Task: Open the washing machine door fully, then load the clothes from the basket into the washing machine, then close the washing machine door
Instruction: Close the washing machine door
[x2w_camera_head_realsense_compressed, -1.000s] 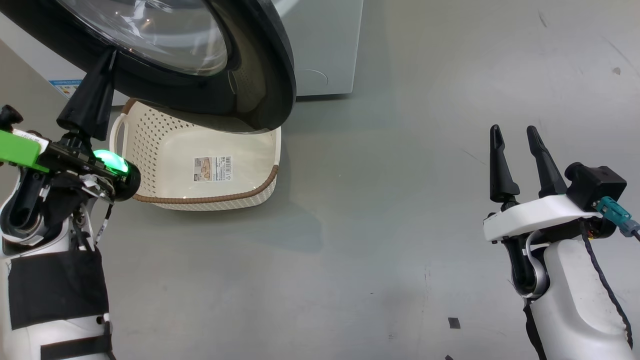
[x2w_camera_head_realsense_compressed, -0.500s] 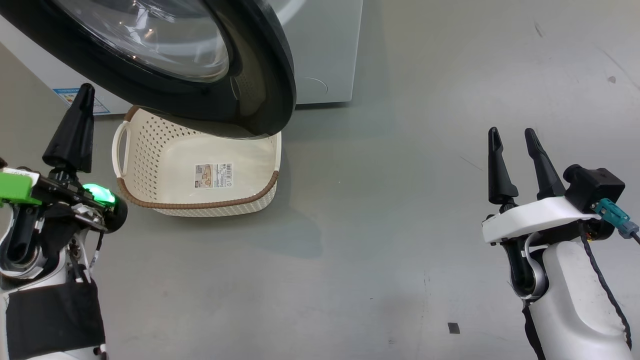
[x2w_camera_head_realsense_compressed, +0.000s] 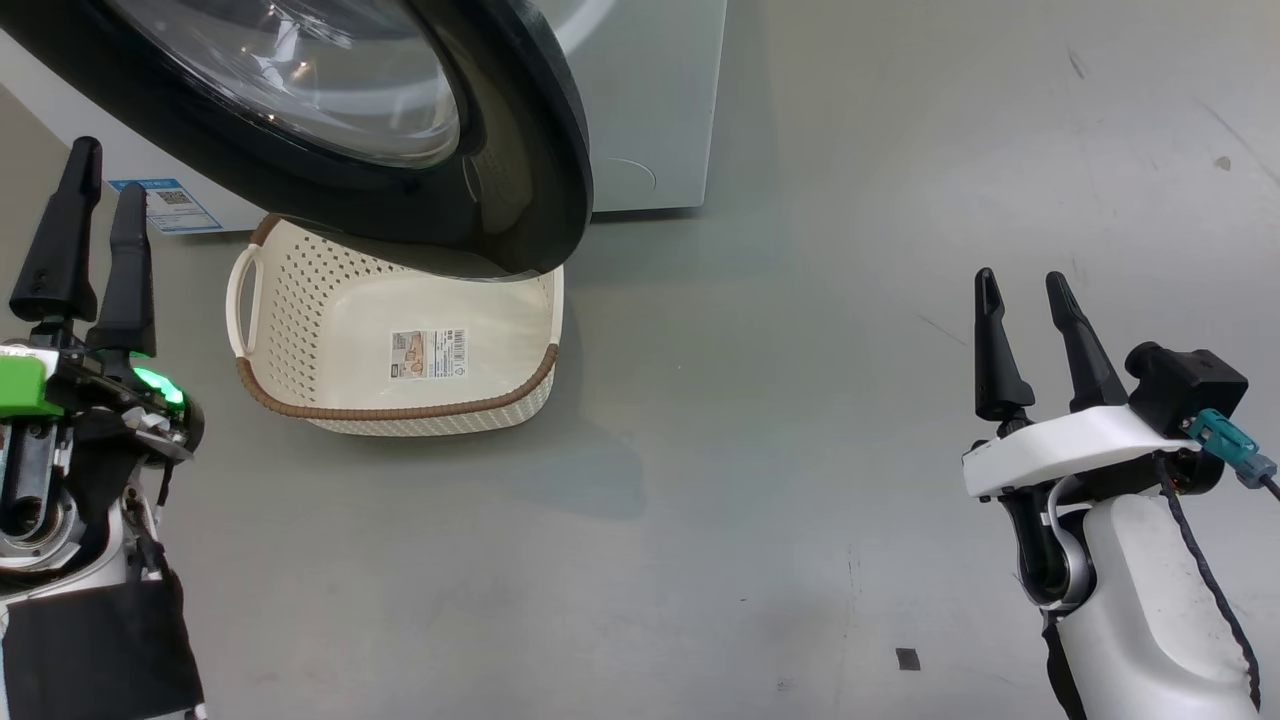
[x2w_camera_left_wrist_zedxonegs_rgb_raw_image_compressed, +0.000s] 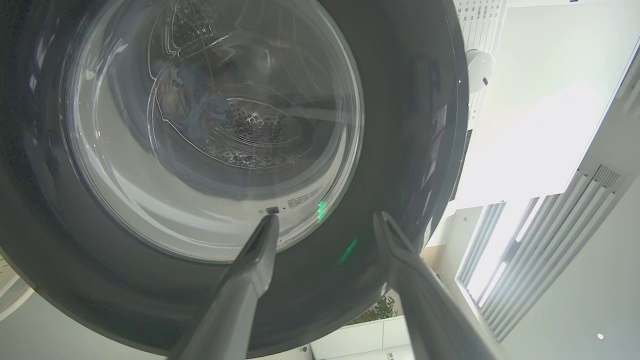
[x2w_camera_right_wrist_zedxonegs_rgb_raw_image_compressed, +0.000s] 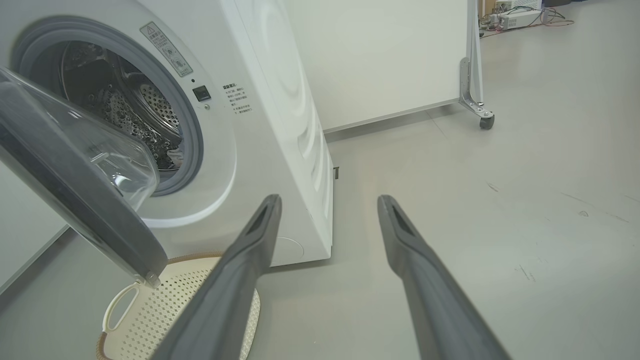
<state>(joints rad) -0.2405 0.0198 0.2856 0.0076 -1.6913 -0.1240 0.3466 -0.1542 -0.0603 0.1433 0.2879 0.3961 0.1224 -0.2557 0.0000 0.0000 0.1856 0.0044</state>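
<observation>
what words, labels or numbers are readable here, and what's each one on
No text is legible enough to quote.
Barcode sticker on the basket bottom: too small.
Blue label low on the washing machine: too small.
Slanted sticker above the drum opening: blurred.
Printed lines beside that opening: blurred.
Fine print on the washing machine door glass: too small.

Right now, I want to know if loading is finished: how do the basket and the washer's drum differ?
The basket is empty, only a label sticker on its bottom; the drum holds blue fabric, seen through the door glass. The basket is cream plastic on the floor; the drum is shiny metal inside the washing machine. Both have perforated walls.
</observation>
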